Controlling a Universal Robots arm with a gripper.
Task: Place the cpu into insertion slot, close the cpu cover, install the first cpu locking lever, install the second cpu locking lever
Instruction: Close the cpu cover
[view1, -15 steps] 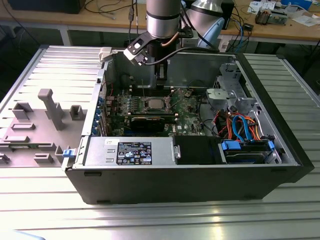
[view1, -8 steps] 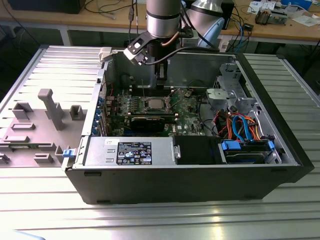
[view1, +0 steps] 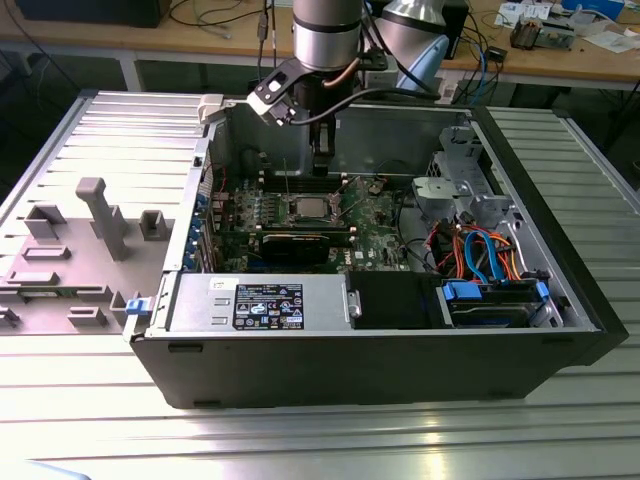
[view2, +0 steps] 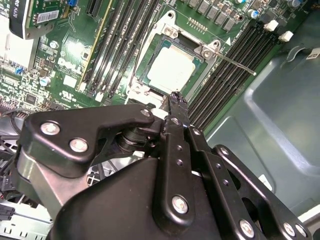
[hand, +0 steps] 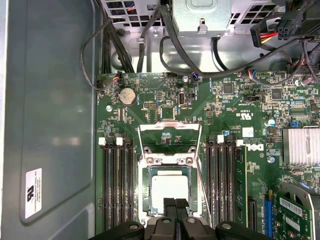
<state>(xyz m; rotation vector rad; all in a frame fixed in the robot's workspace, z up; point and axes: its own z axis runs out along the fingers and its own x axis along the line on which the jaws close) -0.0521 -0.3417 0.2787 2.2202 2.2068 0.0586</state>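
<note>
Closest in both wrist views, the black metal gripper (view2: 175, 96) is clenched on nothing, its tips hanging just over the near edge of the small square cpu with a silver-grey top (view2: 172, 67). That chip already lies flat in the square, silver-rimmed insertion slot (hand: 170, 161) on the green circuit board. Beyond the chip, on the slot's far side from the gripper, the thin silver windowed cpu cover (hand: 170, 126) stands swung open. A thin wire locking lever (view2: 235, 62) juts free to one side of the fingertips.
</note>
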